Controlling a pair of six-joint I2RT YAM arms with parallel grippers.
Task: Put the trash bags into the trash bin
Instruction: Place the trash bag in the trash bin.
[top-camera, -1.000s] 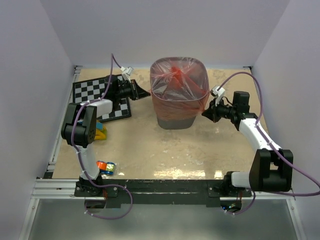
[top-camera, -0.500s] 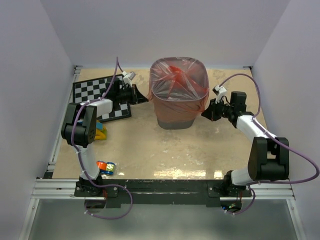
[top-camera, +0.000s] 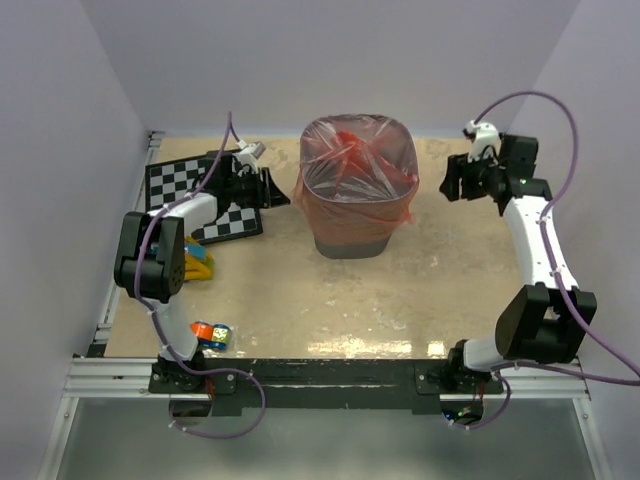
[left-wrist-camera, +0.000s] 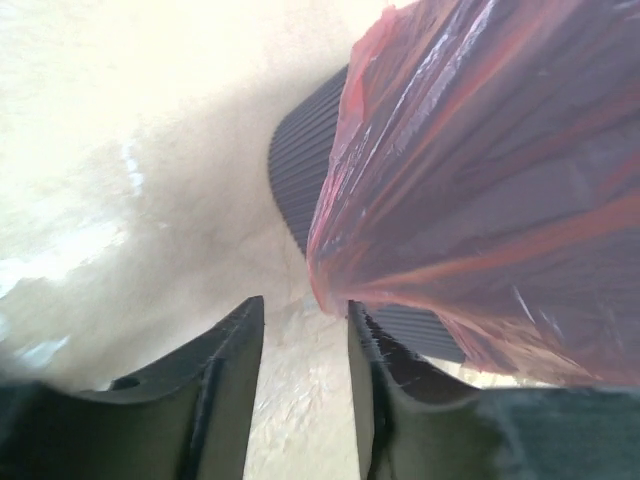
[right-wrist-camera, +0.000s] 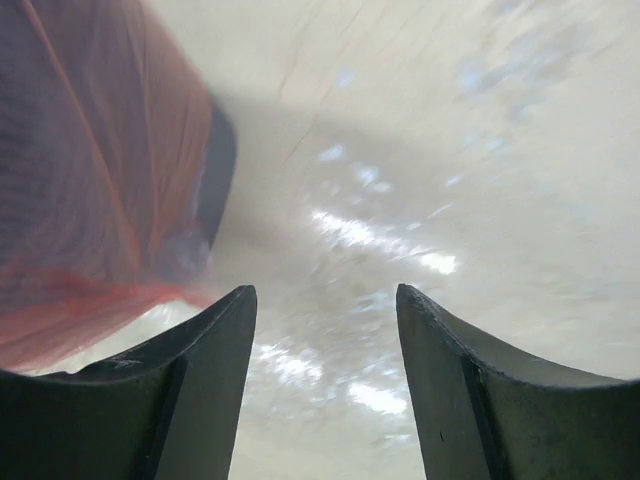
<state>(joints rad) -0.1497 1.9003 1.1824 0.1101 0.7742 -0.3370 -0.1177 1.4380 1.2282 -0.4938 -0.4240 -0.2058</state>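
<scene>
Red-orange trash bag (top-camera: 352, 203) — draped over the trash bin (top-camera: 350, 244).

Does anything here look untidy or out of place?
Only the trash bag: it is folded over the rim of the trash bin, but its film looks bunched across the opening instead of hanging down inside.

Bin (top-camera: 348, 238): standing mid-table (top-camera: 300, 290), toward the back.
Bag (top-camera: 358, 175): sitting in the bin, hanging over its rim.
Checkerboard (top-camera: 178, 182): lying back left of the bin.
Left gripper (top-camera: 282, 192): hanging between checkerboard and bin.
Right gripper (top-camera: 447, 185): hanging right of the bin, apart from it.
Small items (top-camera: 211, 333): lying front left.
</scene>
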